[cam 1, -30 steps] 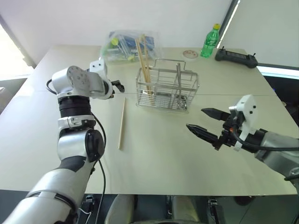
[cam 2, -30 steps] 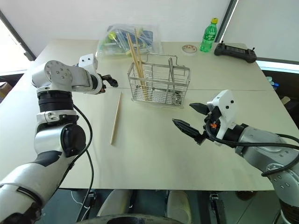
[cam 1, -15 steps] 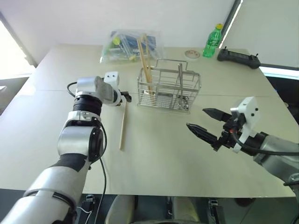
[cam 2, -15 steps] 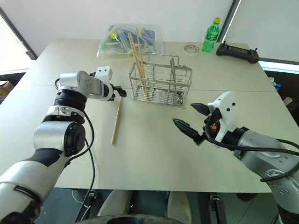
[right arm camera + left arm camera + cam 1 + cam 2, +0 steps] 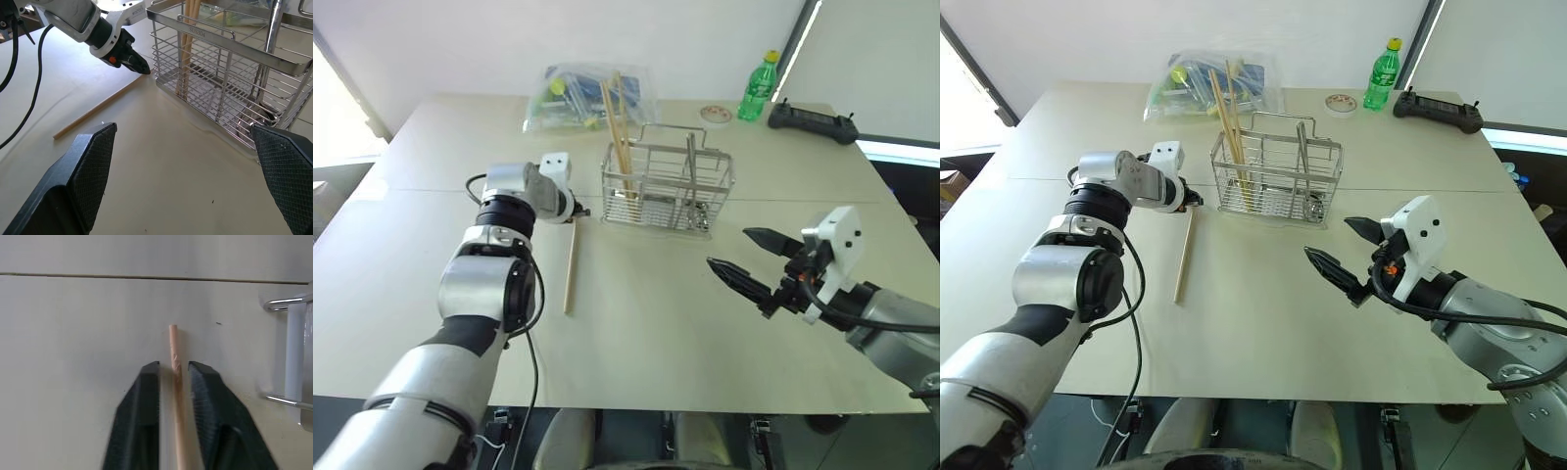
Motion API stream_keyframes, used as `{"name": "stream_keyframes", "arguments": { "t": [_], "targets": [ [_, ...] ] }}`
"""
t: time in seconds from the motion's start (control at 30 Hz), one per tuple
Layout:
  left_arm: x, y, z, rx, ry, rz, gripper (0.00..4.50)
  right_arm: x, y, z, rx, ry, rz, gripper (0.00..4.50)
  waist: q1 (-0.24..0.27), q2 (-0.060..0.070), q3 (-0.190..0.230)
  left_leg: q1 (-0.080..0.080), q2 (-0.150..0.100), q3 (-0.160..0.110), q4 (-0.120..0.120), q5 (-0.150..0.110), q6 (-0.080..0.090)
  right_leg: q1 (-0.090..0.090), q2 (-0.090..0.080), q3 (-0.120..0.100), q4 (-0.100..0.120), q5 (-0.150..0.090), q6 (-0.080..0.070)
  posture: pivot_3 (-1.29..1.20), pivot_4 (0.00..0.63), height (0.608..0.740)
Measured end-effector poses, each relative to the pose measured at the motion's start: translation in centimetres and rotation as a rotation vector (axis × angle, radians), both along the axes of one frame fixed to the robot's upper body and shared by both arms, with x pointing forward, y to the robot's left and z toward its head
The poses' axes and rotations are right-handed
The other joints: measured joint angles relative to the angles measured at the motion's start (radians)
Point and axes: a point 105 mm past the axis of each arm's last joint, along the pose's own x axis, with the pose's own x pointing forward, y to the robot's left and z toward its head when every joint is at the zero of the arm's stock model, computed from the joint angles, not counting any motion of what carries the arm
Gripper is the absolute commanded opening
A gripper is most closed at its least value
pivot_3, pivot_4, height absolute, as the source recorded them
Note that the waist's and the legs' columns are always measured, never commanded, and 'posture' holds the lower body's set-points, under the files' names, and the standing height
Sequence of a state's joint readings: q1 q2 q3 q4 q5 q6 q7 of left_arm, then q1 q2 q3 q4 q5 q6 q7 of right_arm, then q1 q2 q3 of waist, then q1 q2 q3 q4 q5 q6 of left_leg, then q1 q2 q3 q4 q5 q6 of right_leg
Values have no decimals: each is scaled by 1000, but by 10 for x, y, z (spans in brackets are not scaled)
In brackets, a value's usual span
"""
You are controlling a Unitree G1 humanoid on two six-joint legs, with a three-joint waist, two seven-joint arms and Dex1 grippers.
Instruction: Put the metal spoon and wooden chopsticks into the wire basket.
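The left gripper (image 5: 173, 369) is closing on the wooden chopstick (image 5: 570, 262) near its far tip. Held so far off-centre, it could pivot or slip when lifted toward the wire basket (image 5: 667, 188). The right gripper (image 5: 756, 260) hangs wide apart.

Pale tan chopstick (image 5: 175, 396), black cross-hatched left hand (image 5: 174, 377), silvery wire basket (image 5: 230, 68), green bottle (image 5: 756, 88)

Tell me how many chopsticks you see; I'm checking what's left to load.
3: two chopsticks stand in the wire basket, one chopstick lies on the table with the left gripper closing on it.
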State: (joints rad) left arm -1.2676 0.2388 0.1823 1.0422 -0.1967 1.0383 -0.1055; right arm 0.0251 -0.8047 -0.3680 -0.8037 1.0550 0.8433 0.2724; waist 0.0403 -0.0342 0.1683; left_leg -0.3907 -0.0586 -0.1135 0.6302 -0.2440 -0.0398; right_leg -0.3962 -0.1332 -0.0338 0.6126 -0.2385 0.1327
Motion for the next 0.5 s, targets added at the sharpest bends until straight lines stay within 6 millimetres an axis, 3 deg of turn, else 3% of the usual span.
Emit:
{"name": "stream_keyframes", "arguments": {
  "t": [0.37, 0.43, 0.5],
  "targets": [
    [0, 11, 2, -44, 11, 59, 38, -2, -3, 1, -20, 4, 23, 4500, -4, 0, 0, 0, 0, 0, 0, 0, 0, 0, 0, 0, 0, 0, 0, 0, 150, 690],
    [6, 23, 10, -40, -47, 92, 38, -2, -4, 1, -25, 9, 24, 4500, -6, 0, 0, 0, 1, 0, 0, 0, 0, -1, 1, 0, 0, 0, 0, 0, 150, 690],
    [20, 44, 37, -38, -207, 141, 38, -1, -7, 1, -28, 13, 18, 4500, -6, 0, 0, 0, 1, 0, -1, 0, 0, -2, 1, 0, 1, 0, -1, 0, 150, 690]
  ]
}}
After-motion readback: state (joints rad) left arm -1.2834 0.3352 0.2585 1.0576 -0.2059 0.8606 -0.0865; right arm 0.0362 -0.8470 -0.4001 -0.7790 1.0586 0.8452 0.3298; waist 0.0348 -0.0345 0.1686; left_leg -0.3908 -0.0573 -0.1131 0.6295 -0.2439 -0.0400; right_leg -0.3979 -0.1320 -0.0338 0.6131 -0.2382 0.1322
